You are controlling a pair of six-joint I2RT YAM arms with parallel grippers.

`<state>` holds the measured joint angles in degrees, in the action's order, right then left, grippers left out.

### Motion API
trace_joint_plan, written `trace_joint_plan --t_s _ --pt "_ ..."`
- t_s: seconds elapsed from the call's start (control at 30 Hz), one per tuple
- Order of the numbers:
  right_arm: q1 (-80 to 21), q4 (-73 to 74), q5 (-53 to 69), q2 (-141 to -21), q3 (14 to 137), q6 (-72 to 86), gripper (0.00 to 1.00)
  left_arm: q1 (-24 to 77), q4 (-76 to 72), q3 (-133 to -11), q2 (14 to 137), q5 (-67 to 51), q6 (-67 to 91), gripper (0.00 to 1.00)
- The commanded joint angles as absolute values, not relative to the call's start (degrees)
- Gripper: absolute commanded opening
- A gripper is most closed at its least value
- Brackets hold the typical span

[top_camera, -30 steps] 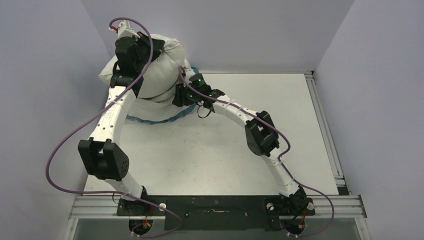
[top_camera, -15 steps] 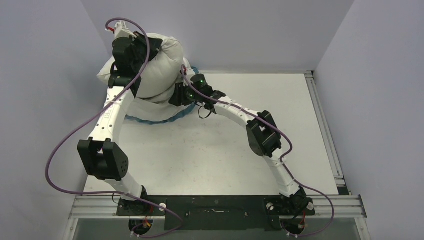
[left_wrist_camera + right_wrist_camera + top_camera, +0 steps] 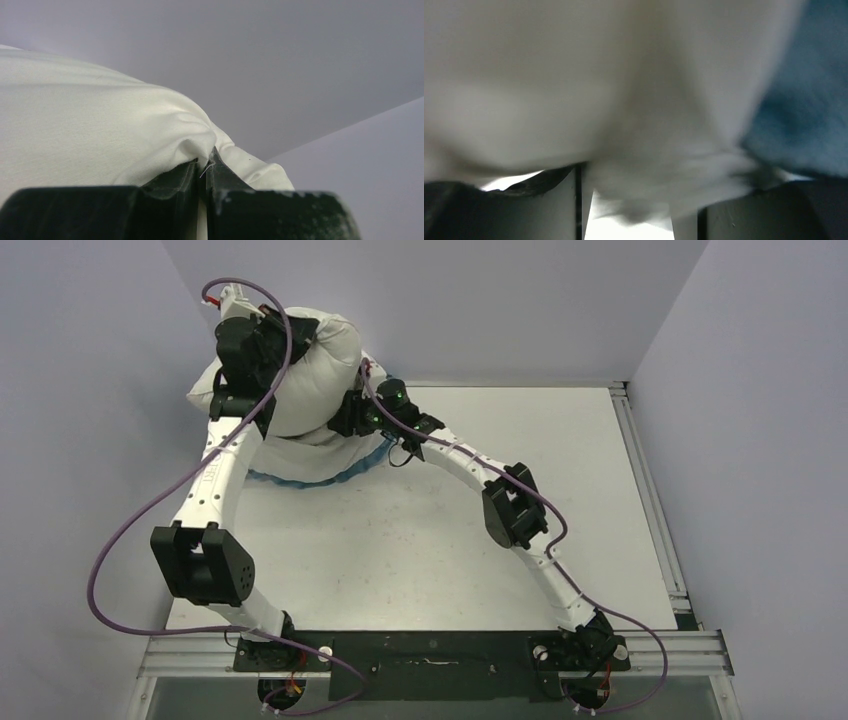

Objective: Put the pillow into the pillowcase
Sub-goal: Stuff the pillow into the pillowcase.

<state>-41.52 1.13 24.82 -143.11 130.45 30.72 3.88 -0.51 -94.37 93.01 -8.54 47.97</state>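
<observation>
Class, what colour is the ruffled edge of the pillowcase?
Blue. The edge of the pillowcase shows best in the top view.

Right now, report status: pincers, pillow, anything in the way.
Left pincer shut on pillow corner, pillow held up. Right pincer jaws apart, white cloth between, grip unclear. Pillowcase bunched beneath; no obstruction seen.

Left pincer tight on pillow

The left arm rises from its base at seven o'clock toward eleven, wrist high. The left gripper is pinched tight on a fold of the pillow. The right arm bends from five o'clock toward eleven. The right gripper has its fingers apart with cloth between them, perhaps a grip, but the view is too blurred to tell.
</observation>
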Motion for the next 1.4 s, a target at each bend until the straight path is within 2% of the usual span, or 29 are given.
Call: trace_joint_plan --t_s 0.0,0.13,0.27,0.43,0.57,0.67,0.77,0.97,1.03,1.27,1.37 --pt "-40.0 -0.5 23.6 -147.3 133.4 30.0 0.48 1.6 -3.7 -93.6 91.6 -7.2 49.4 0.00" --pt "-38.5 -1.0 23.0 -148.7 130.7 29.0 0.49 0.9 -4.1 -94.0 91.6 -8.0 50.6 0.00" --pt "-37.5 1.7 22.5 -150.7 133.1 26.8 0.51 0.8 -4.2 -94.4 91.4 -8.7 50.7 0.00" --pt "-36.9 5.4 24.6 -149.9 133.4 19.8 0.62 0.5 -4.0 -94.1 91.4 -8.8 50.7 0.00" --pt "-36.1 2.2 32.8 -147.2 129.4 16.7 0.71 0.3 -4.0 -94.0 91.6 -9.4 50.5 0.00" --pt "-36.5 1.2 35.9 -147.3 132.0 15.9 0.77 0.3 -3.6 -94.0 91.8 -10.0 50.3 0.00" --pt "-36.8 2.8 37.9 -149.1 137.1 14.6 0.79 -1.6 -3.4 -94.0 91.8 -10.2 50.6 0.00" --pt "-37.7 3.9 40.7 -148.9 138.1 11.3 0.84 -1.7 -2.7 -94.3 92.6 -11.4 50.4 0.00" --pt "-38.3 4.4 39.8 -148.8 138.1 9.7 0.89 -1.7 -2.3 -94.7 92.9 -12.0 50.1 0.00" --pt "-40.3 7.9 34.6 -152.1 141.9 4.4 0.93 -1.7 -0.1 -96.2 93.6 -12.9 48.6 0.00" --pt "-41.1 8.3 31.3 -154.0 142.5 3.7 0.87 -1.8 -0.1 -96.8 93.5 -13.0 48.2 0.00"
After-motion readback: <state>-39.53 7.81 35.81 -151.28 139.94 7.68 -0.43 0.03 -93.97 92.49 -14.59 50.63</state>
